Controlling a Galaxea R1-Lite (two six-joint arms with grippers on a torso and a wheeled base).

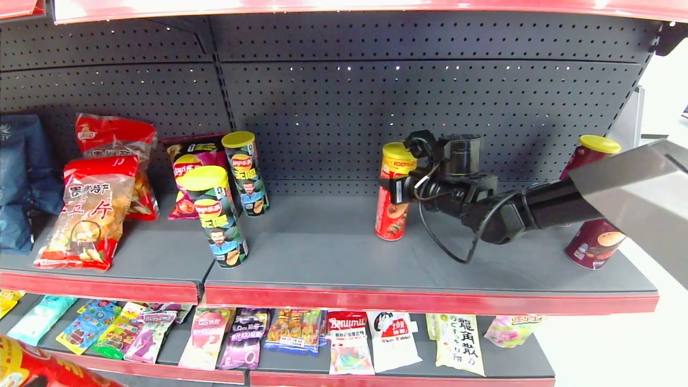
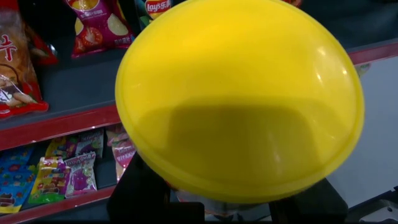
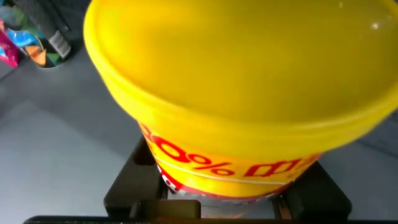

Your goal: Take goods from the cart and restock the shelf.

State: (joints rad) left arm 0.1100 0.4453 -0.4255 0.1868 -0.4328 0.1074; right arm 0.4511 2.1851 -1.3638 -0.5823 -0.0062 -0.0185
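Farthest left, left gripper: pinches a yellow-lidded can low on its body, dark fingers on either side; hangs out in front of the red lip of the shelf, not over the board.
Snack bags: lean on the left stretch of the shelf, well apart from either pincer.
Green cans: stand upright left of centre, one behind the other.
Shelf between green cans and red can: looks the likeliest slot for the left arm's can; nearer the right arm than the left one.
Red can: stands near mid-shelf, long axis upright, yellow lid up, base seemingly down on the board; touches nothing but the pincer.
Right gripper: lies level, in from the right, closed on the red can at about mid-height, fingers pressed to both flanks, with the can straight ahead of the palm.
Coming move, as judged: keep the fingers closed on the red can, then draw it a little rightward.
Dark red can: stands at the far right, just behind the right forearm; worth minding on the way out.
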